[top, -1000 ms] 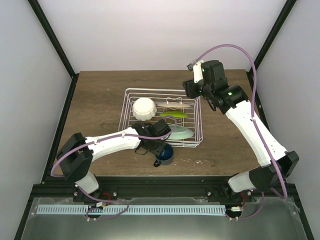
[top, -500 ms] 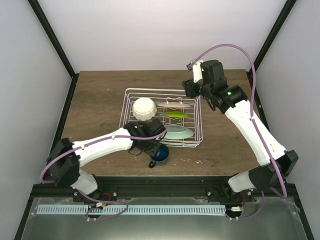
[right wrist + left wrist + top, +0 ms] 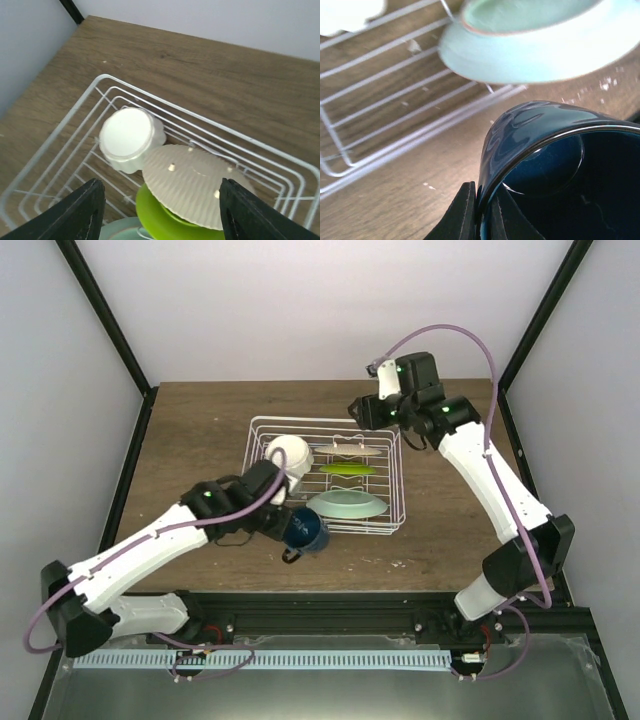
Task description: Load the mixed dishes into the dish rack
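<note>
In the top view, you are holding the dark blue handled mug (image 3: 305,530) tipped in your left gripper (image 3: 287,521), just outside the near-left corner of the dish rack (image 3: 398,502). The cream scalloped-rim bowl (image 3: 288,455), flat cream plate (image 3: 352,450), lime-green dish (image 3: 346,469) and mint-green plate (image 3: 346,504) are sitting inside the rack. Your right gripper (image 3: 360,412) is hovering at its far-right corner.

In the left wrist view, the fingers (image 3: 464,212) are pinching the mug's wall, one outside and one inside.

In the right wrist view, that claw is spread wide and holding nothing above the rack.

You are likely loading the last dish. Next you are looking at lifting it over the near rail into the near-left space, clear of the bowl and the mint-green plate.
</note>
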Tool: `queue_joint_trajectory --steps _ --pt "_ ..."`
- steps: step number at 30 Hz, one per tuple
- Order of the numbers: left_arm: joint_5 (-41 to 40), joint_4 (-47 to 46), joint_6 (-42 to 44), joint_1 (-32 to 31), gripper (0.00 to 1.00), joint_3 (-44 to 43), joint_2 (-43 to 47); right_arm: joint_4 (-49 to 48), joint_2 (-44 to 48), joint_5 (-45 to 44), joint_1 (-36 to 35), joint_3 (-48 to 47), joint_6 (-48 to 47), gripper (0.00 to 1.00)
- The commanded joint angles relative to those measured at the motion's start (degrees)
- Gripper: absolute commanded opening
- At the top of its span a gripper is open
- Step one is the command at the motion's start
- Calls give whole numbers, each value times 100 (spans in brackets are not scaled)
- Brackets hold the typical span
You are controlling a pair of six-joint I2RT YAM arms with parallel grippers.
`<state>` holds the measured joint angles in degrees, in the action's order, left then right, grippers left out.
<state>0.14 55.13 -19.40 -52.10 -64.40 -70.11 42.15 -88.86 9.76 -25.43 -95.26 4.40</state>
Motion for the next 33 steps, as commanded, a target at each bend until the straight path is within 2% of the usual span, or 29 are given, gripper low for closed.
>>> queue_joint_trajectory --steps 1,5,10,13,16,20,25,28,33 --pt "-65 -626 -19 678 0 -187 638 -293 5 1814 687 70 918 63" --pt "237 -1480 -144 1567 0 77 1027 -819 54 2859 1212 427 1386 63" --pt "1338 -3453 -614 2575 0 668 974 -1617 31 4290 1536 898 1841 59" --pt "1642 -4600 -801 2704 0 711 578 -2834 48 5558 1541 1544 2520 56" --pt "1979 -5853 -1091 2712 0 720 217 -4590 78 6212 1544 2378 3538 55" --pt "2141 -6911 -1458 2714 0 605 -71 -6071 45 6502 1533 3119 4525 56" --pt "2063 -7146 -1522 2730 0 491 -202 -6350 -59 6556 1531 3212 4672 56" --pt "2252 -7685 -1842 2729 0 570 -365 -6712 -226 6692 1479 3181 4829 58" --pt "2199 -8224 -2146 2679 0 688 -631 -8584 -587 6919 1353 3340 5887 61"
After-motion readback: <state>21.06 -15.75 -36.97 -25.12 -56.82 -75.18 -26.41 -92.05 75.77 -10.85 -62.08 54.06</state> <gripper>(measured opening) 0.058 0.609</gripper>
